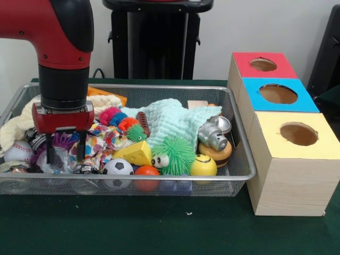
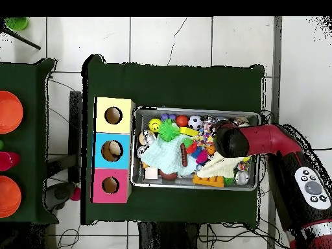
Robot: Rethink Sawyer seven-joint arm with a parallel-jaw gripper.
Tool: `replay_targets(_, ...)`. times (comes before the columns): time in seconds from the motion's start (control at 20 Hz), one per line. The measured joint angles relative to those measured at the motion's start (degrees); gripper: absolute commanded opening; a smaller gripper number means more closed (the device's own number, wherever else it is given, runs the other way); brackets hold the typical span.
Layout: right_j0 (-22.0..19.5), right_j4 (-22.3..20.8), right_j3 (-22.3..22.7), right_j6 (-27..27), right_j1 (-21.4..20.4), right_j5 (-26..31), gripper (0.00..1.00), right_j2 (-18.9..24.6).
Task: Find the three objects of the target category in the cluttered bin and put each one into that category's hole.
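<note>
The silver wire-mesh bin (image 1: 241, 139) is full of toys and also shows in the overhead view (image 2: 194, 110). My gripper (image 1: 65, 154) hangs at the bin's left end with its fingers (image 1: 49, 149) spread open, down among the clutter. A clear wrinkly bottle (image 1: 54, 161) lies between and just below the fingertips; I cannot tell if they touch it. Another clear shape (image 1: 15, 183) lies low behind the front mesh. The blue-faced box's round hole (image 1: 278, 94) is right of the bin, also seen from overhead (image 2: 111, 150). From overhead the red arm (image 2: 241, 139) hides the gripper.
Red-faced box (image 1: 263, 65) and yellow-faced box (image 1: 298, 134) flank the blue one. The bin holds a mint cloth (image 1: 175, 121), green spiky ball (image 1: 175, 154), yellow smiley ball (image 1: 203, 166), soccer ball (image 1: 117, 169), cheese wedge (image 1: 135, 154), silvery can (image 1: 212, 135) and baseball (image 1: 18, 151).
</note>
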Motion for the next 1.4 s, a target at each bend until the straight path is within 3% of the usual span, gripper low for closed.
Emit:
replay_targets(0.5, 0.66, -0.18, -0.41, 0.00, -0.01, 0.00, 1.00, -0.79)
replay_targets(1.35, 1.34, -4.10, -1.19, 0.00, 0.00, 0.00, 1.00, -2.20)
replay_targets(1.4, 1.34, -4.12, -1.22, 0.00, -0.01, 0.00, 0.00, -2.21)
